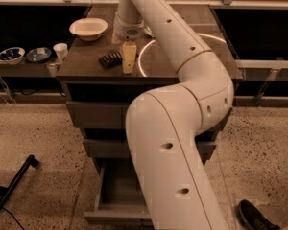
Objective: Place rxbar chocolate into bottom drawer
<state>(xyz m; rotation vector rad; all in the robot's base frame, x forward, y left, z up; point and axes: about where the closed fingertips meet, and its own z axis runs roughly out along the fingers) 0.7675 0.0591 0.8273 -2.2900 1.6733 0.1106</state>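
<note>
The rxbar chocolate [110, 59] lies on the cabinet top [81, 66], near its front edge. The gripper [129, 57] is just right of it, over the same top. A bowl [88, 28] sits behind and left of the bar. The bottom drawer [116, 195] projects forward beneath 2 upper drawers [93, 114]. Left of the cabinet, 2 dishes [11, 54] and 1 cup [61, 50] rest on a ledge [19, 71].

white bowl [88, 28]: countertop [84, 63] back-left | white cup [60, 51], 2 blue bowls [11, 54]: left shelf [24, 70] | dark shoe [253, 215]: floor [48, 128]
</note>
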